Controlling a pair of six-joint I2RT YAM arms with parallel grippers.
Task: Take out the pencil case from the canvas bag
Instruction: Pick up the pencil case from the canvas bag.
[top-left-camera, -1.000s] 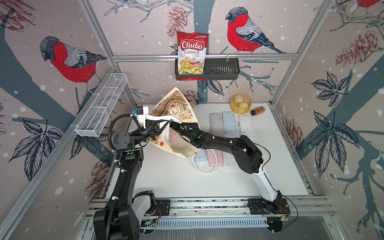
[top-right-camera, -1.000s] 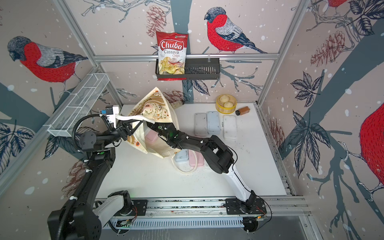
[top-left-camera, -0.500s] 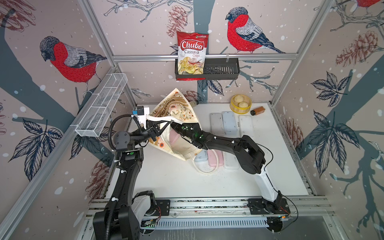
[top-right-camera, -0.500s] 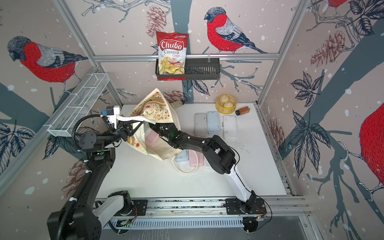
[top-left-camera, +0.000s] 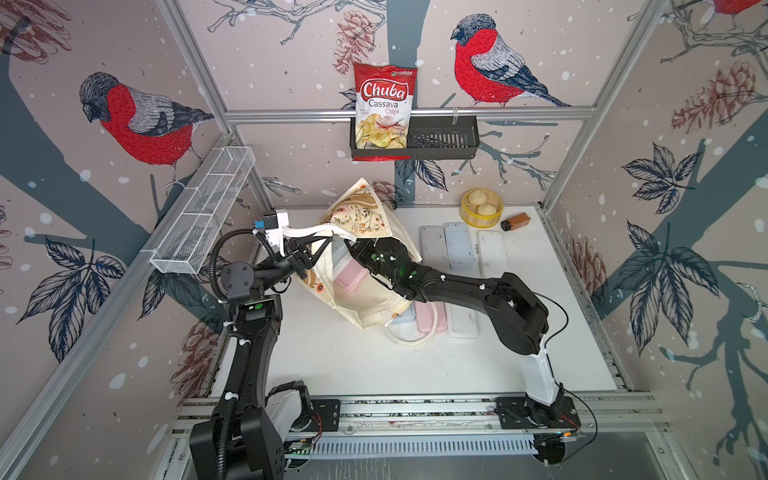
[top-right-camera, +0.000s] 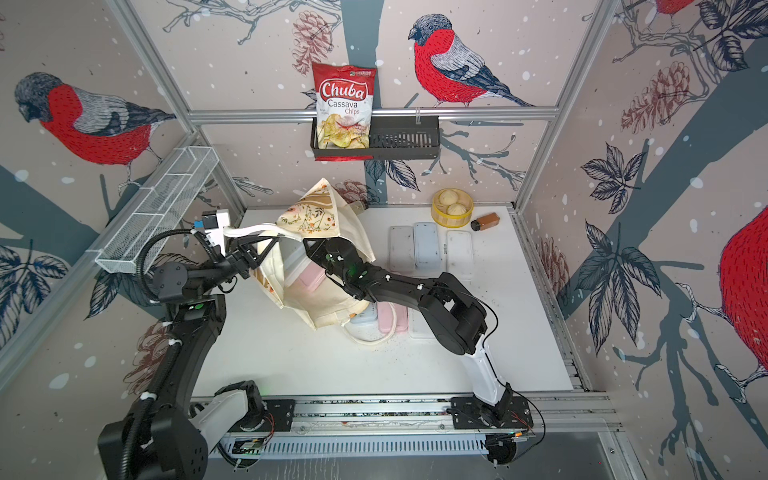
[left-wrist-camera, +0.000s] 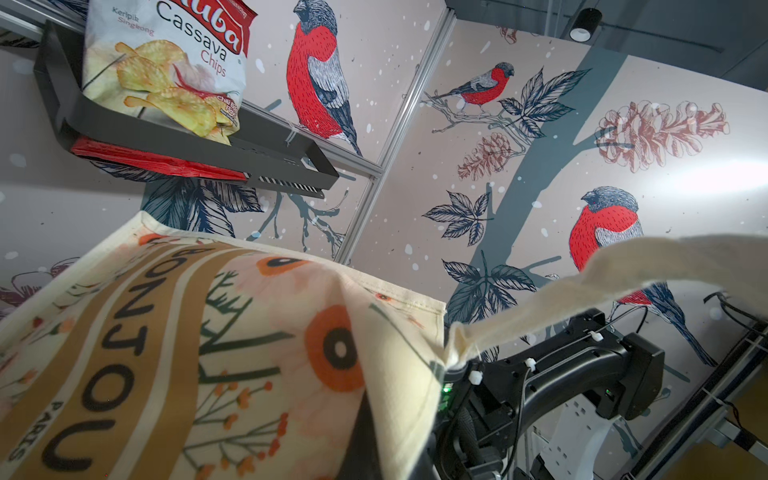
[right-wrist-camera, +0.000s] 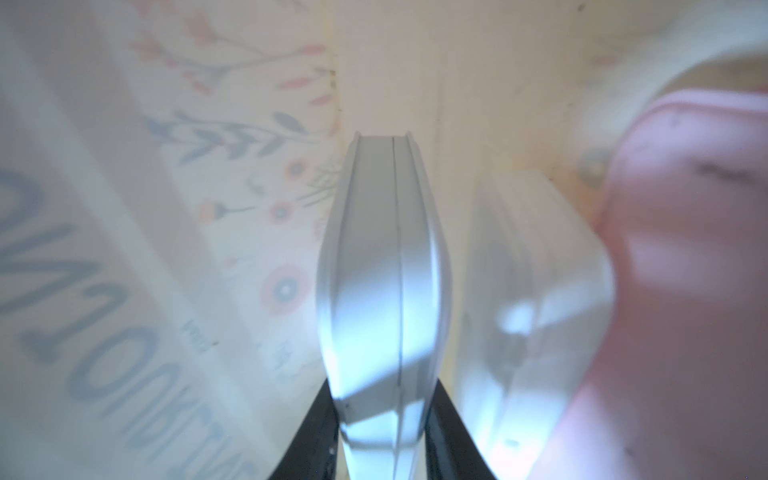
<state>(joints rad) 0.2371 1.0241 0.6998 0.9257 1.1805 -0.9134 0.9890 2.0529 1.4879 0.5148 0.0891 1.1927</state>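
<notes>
Canvas bag (top-left-camera: 365, 299): cream cloth, slumped on white bench (top-left-camera: 353, 365), mouth lifted open.
Left pincer (top-left-camera: 305, 254): clamped shut on bag's top edge.
Pencil case (right-wrist-camera: 382, 291): inside bag, pale, translucent, edge-on.
Right pincer (right-wrist-camera: 382, 415): narrow, closed across case's thin sides.
Handling: probably light, rigid, smooth plastic; slippery, so best gripped mid-length.
Pink case (right-wrist-camera: 665, 291): nearby in bag, might snag.
</notes>
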